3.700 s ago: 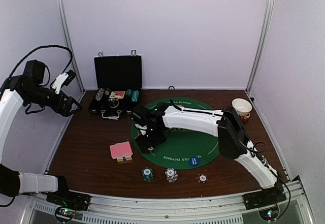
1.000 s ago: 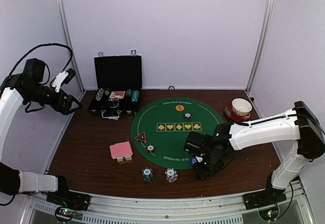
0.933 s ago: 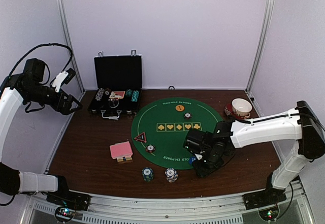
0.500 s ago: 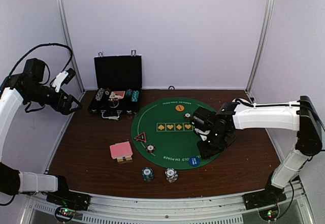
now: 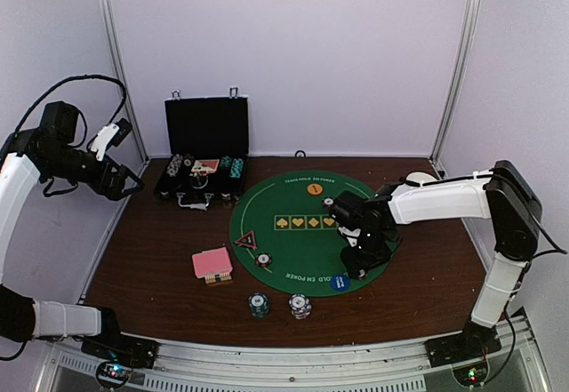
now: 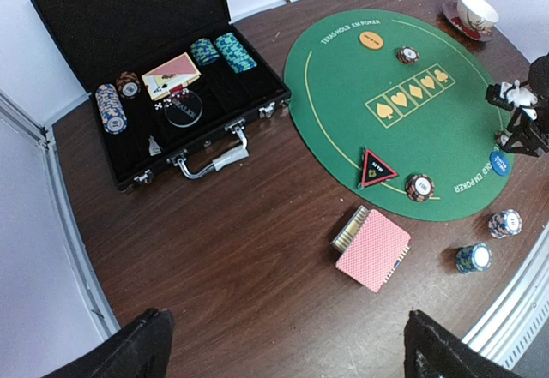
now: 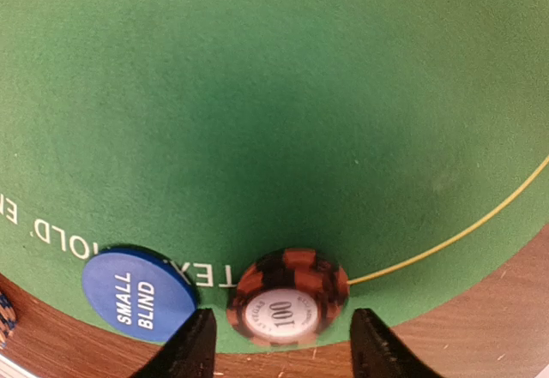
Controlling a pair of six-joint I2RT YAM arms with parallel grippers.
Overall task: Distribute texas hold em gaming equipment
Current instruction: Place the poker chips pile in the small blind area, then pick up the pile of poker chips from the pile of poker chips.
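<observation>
My right gripper (image 7: pixel 283 344) is open low over the near right edge of the green mat (image 5: pixel 307 241). A red-and-black "100" chip (image 7: pixel 287 297) lies flat on the mat between its fingers, touching neither. The blue "SMALL BLIND" disc (image 7: pixel 139 294) lies just left of it. On the mat are also a red-edged triangle (image 5: pixel 245 240), a red chip (image 5: pixel 264 260), an orange disc (image 5: pixel 314 189) and another chip (image 5: pixel 328 203). The pink-backed cards (image 5: pixel 212 263) lie left of the mat. Teal (image 5: pixel 259 304) and blue-white (image 5: pixel 300 306) chip stacks stand at the front. My left gripper (image 5: pixel 120 183) is open and empty, high at the far left.
The open black case (image 6: pixel 171 95) at the back left holds more chips and cards. The red-and-white bowl (image 6: pixel 477 9) sits at the back right, behind my right arm. Metal frame posts stand at the table's corners.
My right gripper has moved from the front of the table back onto the mat's near edge. The red "100" chip now lies there on the mat. The left arm has not moved.
</observation>
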